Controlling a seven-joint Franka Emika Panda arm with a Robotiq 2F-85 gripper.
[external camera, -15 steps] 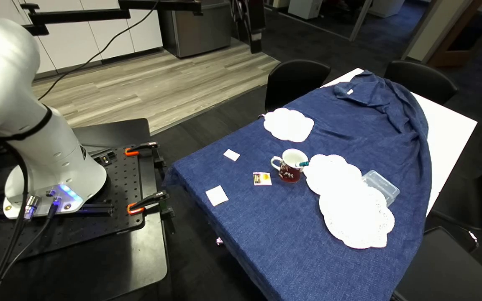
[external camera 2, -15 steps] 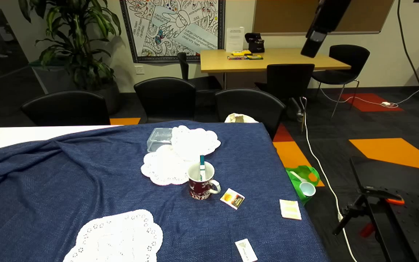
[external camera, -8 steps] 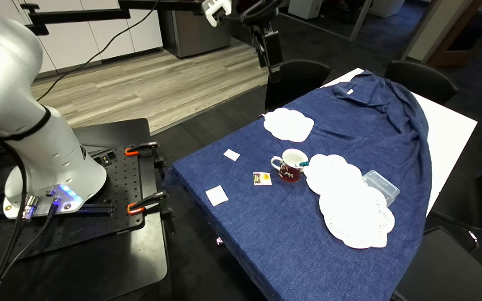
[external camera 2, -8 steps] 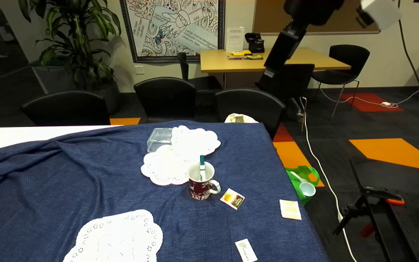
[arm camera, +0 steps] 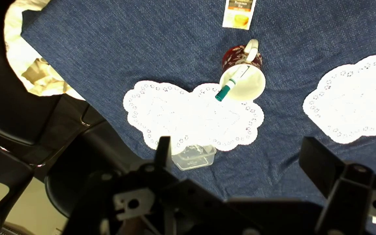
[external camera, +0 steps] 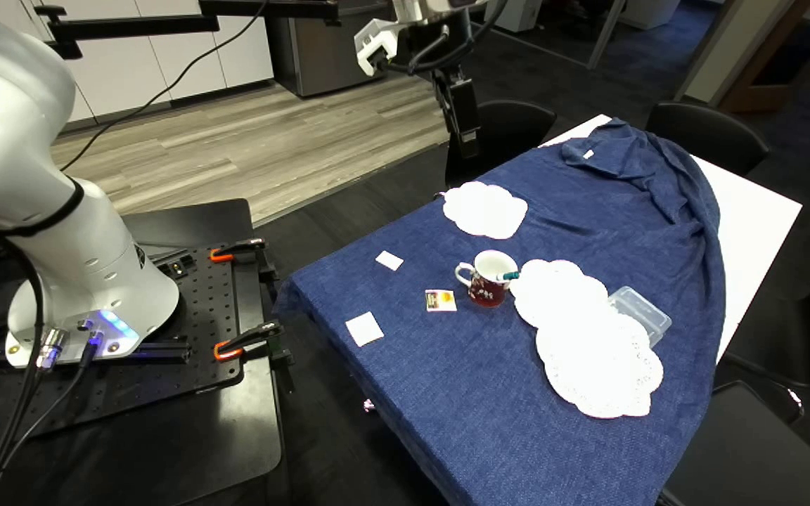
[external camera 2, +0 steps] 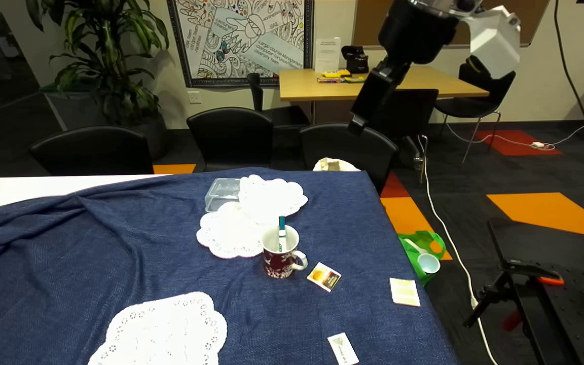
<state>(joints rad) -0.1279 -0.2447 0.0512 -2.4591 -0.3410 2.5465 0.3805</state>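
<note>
The gripper (arm camera: 236,142) is disengaged: its jaws stand spread wide apart, and it hangs in the air, well above the items on the table. The red patterned mug (external camera 2: 277,263) stands upright on the blue tablecloth (external camera 2: 358,228), handle on the side of a tea packet (external camera 2: 324,277) lying just beside it. A green-capped marker (external camera 2: 282,235) leans inside the mug, cap end projecting past the rim.

Close surroundings: two overlapping doilies (external camera 2: 251,215) lie next to the mug; its base does not rest on the nearer one. The pair partly covers a clear plastic container (external camera 2: 221,193). A third doily (external camera 2: 165,329) lies well apart from the mug. A pale square packet (external camera 2: 404,292) lies near the cloth's edge; a small white packet (external camera 2: 343,349) lies apart from it.

Toward one end the cloth is bunched in folds, and white tabletop (external camera: 756,204) shows beyond. In an exterior view, a black chair (external camera 2: 342,147) stands against the table, a cream bag (external camera 2: 335,165) beside it.
</note>
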